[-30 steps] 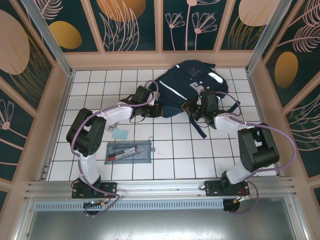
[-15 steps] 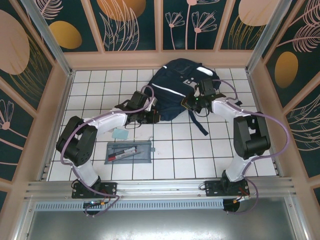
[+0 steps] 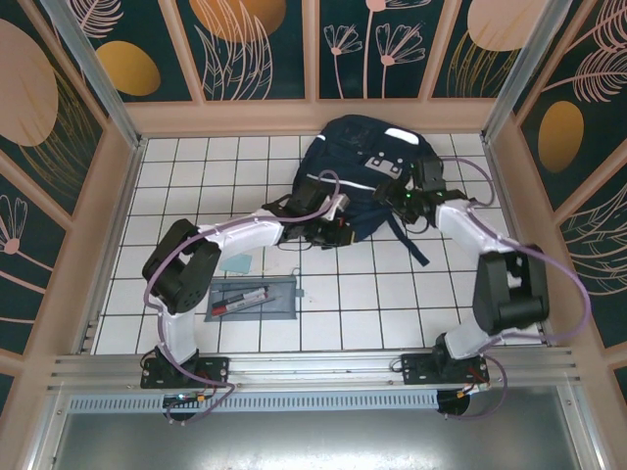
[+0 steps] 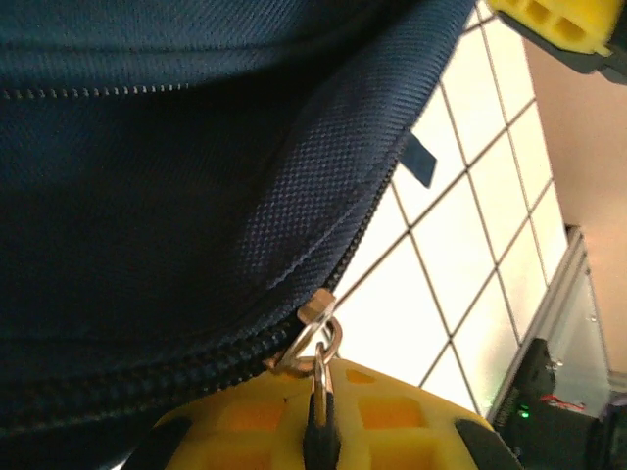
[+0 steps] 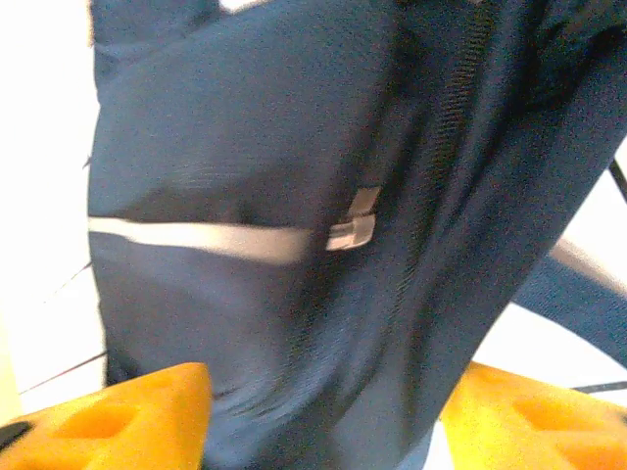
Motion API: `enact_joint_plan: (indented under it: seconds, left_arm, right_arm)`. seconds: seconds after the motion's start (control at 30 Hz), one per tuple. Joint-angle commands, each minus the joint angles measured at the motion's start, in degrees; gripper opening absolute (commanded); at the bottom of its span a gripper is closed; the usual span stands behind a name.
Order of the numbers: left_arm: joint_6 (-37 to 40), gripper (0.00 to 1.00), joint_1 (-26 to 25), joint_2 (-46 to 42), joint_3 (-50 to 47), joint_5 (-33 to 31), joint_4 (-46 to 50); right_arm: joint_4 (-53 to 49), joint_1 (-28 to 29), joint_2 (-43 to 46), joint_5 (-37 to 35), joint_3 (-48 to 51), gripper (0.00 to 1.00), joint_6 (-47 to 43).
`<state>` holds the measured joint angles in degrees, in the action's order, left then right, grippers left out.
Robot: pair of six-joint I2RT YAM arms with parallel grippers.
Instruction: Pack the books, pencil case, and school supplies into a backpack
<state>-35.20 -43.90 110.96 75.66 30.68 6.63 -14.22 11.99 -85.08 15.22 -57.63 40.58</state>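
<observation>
While the left gripper [image 4: 318,431] pinches the metal zipper pull [image 4: 315,343], large navy-blue fabric backpack [image 3: 364,157] sits far side of white tiled table [image 3: 196,166].
Right gripper [image 5: 318,421] jaws spread, straddling its fabric.

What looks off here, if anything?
Nothing spilled or damaged. The backpack sits bunched and skewed on the tiled table, with one dark strap trailing loose beside it.
</observation>
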Motion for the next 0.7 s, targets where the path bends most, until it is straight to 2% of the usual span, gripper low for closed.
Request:
enact_joint_plan:
  seconds: [0.0,0.07,0.2,0.37,0.5,0.53,0.57,0.63,0.67]
  left_arm:
    - [-2.31,0.00,-1.97,2.03,4.57,4.89,-4.12]
    - [-2.72,0.00,-2.67,3.32,7.17,5.07,-4.69]
    - [-3.03,0.00,-4.42,5.21,11.95,5.51,-4.99]
    - [-3.20,0.00,-5.79,5.87,13.26,5.29,-4.94]
    - [-3.56,0.00,-5.92,4.76,10.80,5.91,-6.01]
    - [-3.48,0.00,-5.90,4.26,10.04,6.04,-6.11]
    - [-3.08,0.00,-5.87,3.68,9.24,5.94,-5.84]
    - [-1.76,0.00,-5.87,2.43,7.77,5.80,-4.38]
    - [-1.10,0.00,-5.93,1.54,6.68,5.63,-3.81]
  right_arm:
    - [5.06,0.41,9.83,0.64,7.71,0.70,5.15]
    - [7.28,0.60,14.74,2.77,12.59,0.74,9.33]
    - [9.79,1.50,20.46,4.77,19.14,0.76,15.50]
    - [15.86,2.89,18.25,7.72,23.57,0.76,20.72]
    - [20.57,3.30,15.06,4.98,24.88,0.71,22.66]
    - [21.69,3.09,14.42,3.59,25.03,0.68,22.92]
    - [22.53,2.70,13.54,2.37,24.77,0.61,22.60]
    - [23.76,2.17,11.25,1.58,23.39,0.36,21.12]
    - [22.76,2.16,9.87,0.94,21.86,0.18,19.73]
